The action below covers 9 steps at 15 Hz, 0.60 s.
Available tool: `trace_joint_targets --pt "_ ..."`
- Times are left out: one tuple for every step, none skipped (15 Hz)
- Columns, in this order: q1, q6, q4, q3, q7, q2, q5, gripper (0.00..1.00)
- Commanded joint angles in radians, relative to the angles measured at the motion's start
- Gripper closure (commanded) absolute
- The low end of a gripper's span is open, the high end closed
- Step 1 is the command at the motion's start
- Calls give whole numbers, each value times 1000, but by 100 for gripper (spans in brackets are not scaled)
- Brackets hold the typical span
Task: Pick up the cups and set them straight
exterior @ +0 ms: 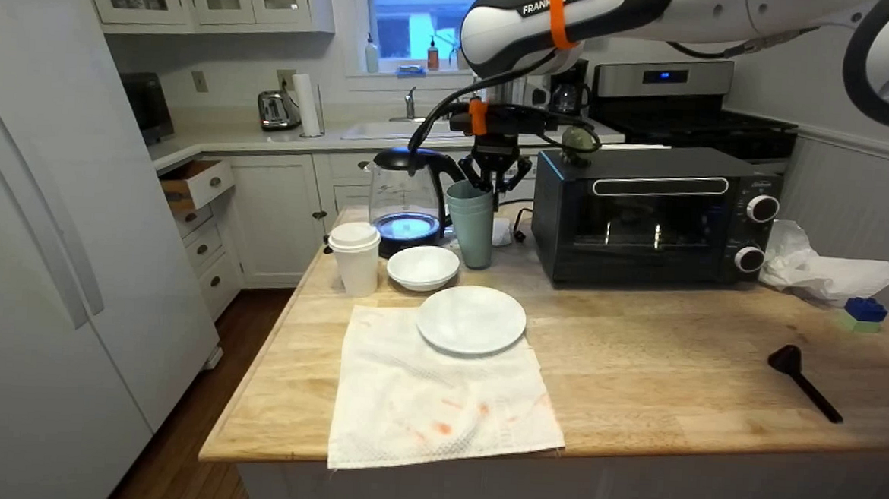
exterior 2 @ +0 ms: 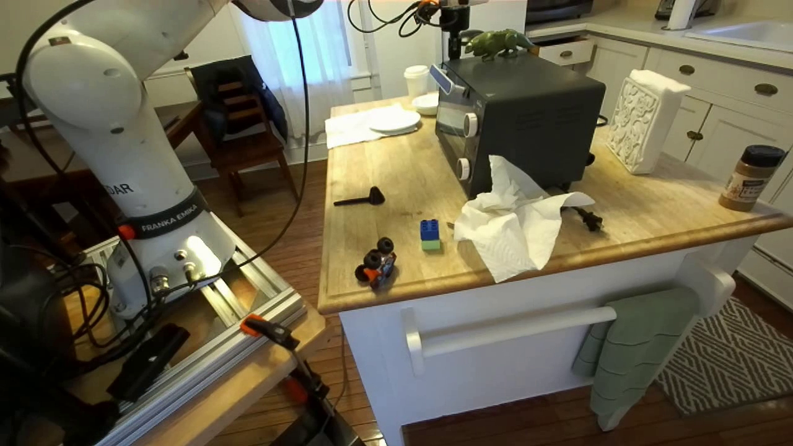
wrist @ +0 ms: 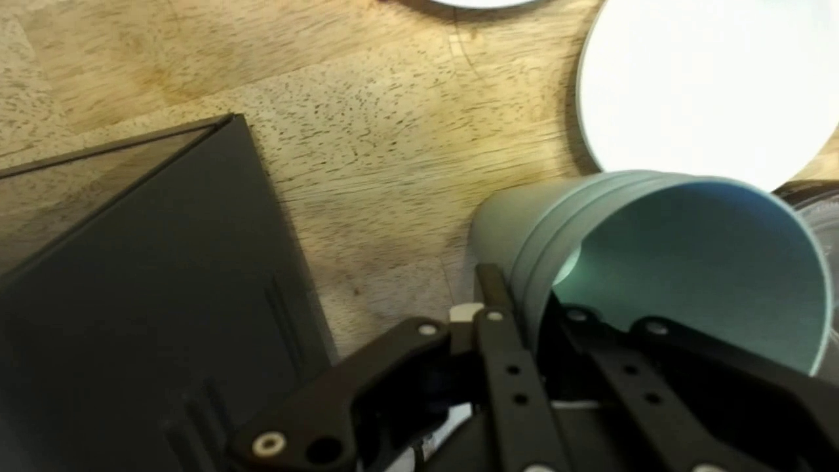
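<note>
"What takes up most room?"

"The wooden counter (exterior: pixel 643 381), and on it the black toaster oven (exterior: pixel 647 226)."

"Next in size?"

"A pale cloth (exterior: pixel 436 405) spread at the counter's edge, then a glass kettle (exterior: pixel 404 194) glowing blue, then a white plate (exterior: pixel 472 319) lying partly on the cloth."

"And the cups (exterior: pixel 473 232)?"

"Nested in one green stack between the kettle and the oven, tilted slightly, rims leaning toward the kettle. I can't tell whether the base touches the wood. The white bowl (exterior: pixel 423 266) sits just beside them."

"How does the gripper (wrist: pixel 524 285) stand?"

"It is clamped on the cups at the rim, on the side toward the oven. The wrist view shows its fingers (wrist: pixel 501 347) pinching the wall, one inside, one outside."
</note>
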Motion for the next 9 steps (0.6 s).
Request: trace_joint_targets --pt "-26 -1 93 24 90 51 60 98" --pt "-31 6 101 28 107 57 70 98" --pt "-34 11 108 30 124 64 77 98" --pt "-35 18 113 28 137 69 79 98" --pt "-37 25 118 29 147 74 81 98" --pt "-37 38 125 28 156 81 80 98" --pt "-37 39 128 30 159 86 79 98" --pt "-37 43 130 29 161 90 76 98" --pt "-37 37 129 31 158 91 75 71"
